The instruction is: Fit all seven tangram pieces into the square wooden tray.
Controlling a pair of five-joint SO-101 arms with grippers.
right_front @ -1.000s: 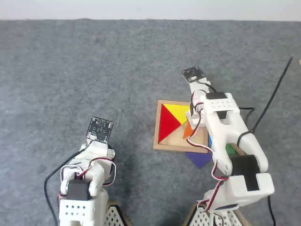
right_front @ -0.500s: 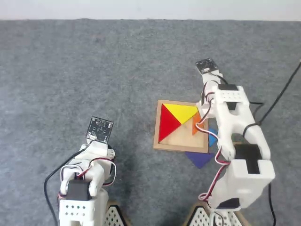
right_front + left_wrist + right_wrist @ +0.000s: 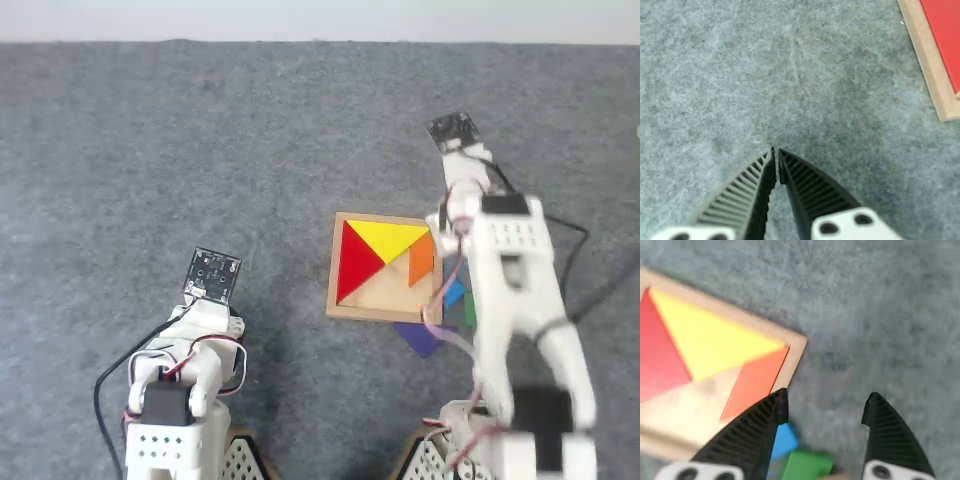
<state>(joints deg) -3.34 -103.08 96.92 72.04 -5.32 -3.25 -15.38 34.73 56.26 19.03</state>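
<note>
Loose pieces first. The blue tangram piece (image 3: pixel 785 440) and the green tangram piece (image 3: pixel 807 465) are thin, flat painted wood, so likely light, stiff and a bit slick. They lie flat on the grey felt mat (image 3: pixel 880 300), which probably gives enough for fingertips to dig in at the rim. Best hold, I'd judge, is a pinch across two opposite edges at the narrowest span, low down; a corner grip would likely let the piece twist.

The right claw (image 3: pixel 827 396) is spread wide and holds nothing. The gap between its fingers is over bare mat, just outside a corner of the square wooden tray (image 3: pixel 797 347). One fingertip is over the tray edge beside the orange parallelogram piece (image 3: pixel 757 382). Blue and green sit back toward its wrist, partly hidden by that finger. The purple triangular piece (image 3: pixel 420 337) lies outside the tray, farther back along that arm.

In the tray are the red triangle (image 3: pixel 355 262), the yellow triangle (image 3: pixel 388 238) and the orange piece, edges meeting, with bare wood below them.

The left claw (image 3: pixel 776 151) is pinched closed and empty, low over the mat, with the tray well ahead and off to its side.
</note>
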